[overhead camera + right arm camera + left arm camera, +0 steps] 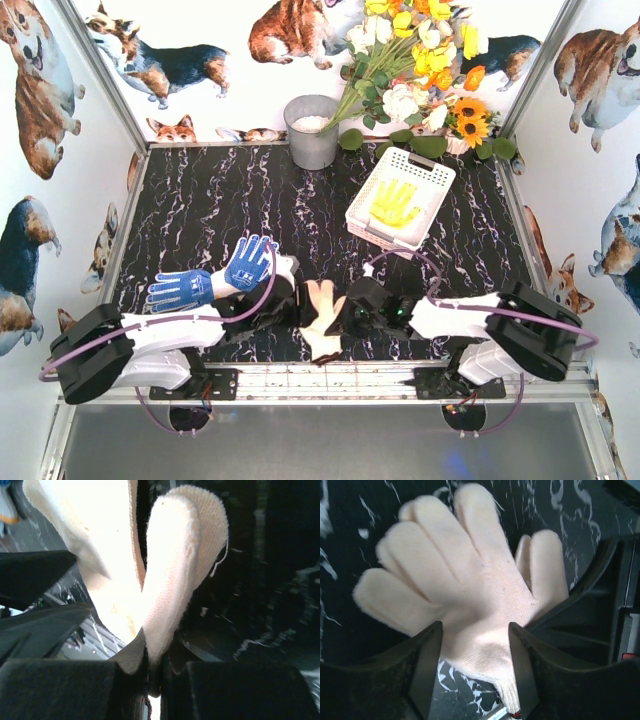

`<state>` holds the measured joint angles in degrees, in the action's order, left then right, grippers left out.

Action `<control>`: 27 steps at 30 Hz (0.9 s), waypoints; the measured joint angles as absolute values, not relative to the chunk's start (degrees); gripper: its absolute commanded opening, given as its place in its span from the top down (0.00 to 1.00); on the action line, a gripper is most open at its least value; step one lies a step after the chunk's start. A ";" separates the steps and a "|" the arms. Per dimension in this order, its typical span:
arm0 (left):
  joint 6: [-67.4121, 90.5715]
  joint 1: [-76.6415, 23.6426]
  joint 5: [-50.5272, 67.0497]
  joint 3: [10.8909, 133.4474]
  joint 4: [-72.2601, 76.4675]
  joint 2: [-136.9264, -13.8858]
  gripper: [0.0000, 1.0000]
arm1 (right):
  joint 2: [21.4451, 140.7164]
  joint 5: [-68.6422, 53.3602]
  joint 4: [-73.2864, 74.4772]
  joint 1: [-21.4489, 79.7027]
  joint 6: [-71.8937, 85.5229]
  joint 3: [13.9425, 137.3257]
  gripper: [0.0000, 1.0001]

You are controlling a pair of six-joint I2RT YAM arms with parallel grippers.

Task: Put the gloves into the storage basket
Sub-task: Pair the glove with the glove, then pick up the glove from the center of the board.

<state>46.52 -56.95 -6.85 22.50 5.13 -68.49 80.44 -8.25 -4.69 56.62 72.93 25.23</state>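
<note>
The cream glove (322,318) is clamped in the right gripper (150,665) at the near edge of the table (200,200). The left gripper (472,645) is released, its jaws astride the palm. A yellow glove (395,205) is in the basket (437,205).

The table (220,200) has a black top veined with white. A grey bucket (311,132) stands at the middle of the far edge. Flowers (470,118) fill the far right corner. Just in front of them sits the white basket (427,165), turned at an angle to the edges. Toward the near left corner lie two blue gloves (180,290), side by side and almost touching, fingers pointing away from each other. A cream glove (322,305) is at the middle of the near edge; whether it rests on the top cannot be told.
</note>
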 measured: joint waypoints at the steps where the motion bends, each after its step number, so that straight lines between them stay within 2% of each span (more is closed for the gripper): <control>1: 46.26 -56.51 -7.44 23.40 4.91 -68.73 0.44 | 79.26 -6.68 -2.98 56.62 73.69 25.15 1.00; 6: 48.77 -55.64 -8.88 24.32 4.95 -67.55 0.40 | 74.00 0.40 4.80 56.58 76.73 24.73 1.00; 13: 59.92 -55.64 -5.43 15.73 12.32 -64.27 0.37 | 71.99 5.98 9.91 56.23 79.40 25.21 1.00; 27: 72.44 -57.14 3.95 12.49 34.89 -77.49 0.41 | 74.50 4.60 11.22 55.72 83.57 27.35 1.00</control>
<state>72.44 -57.14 3.95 12.49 34.89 -77.49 74.50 4.60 11.22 55.72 83.57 27.35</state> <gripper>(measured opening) 0.595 0.067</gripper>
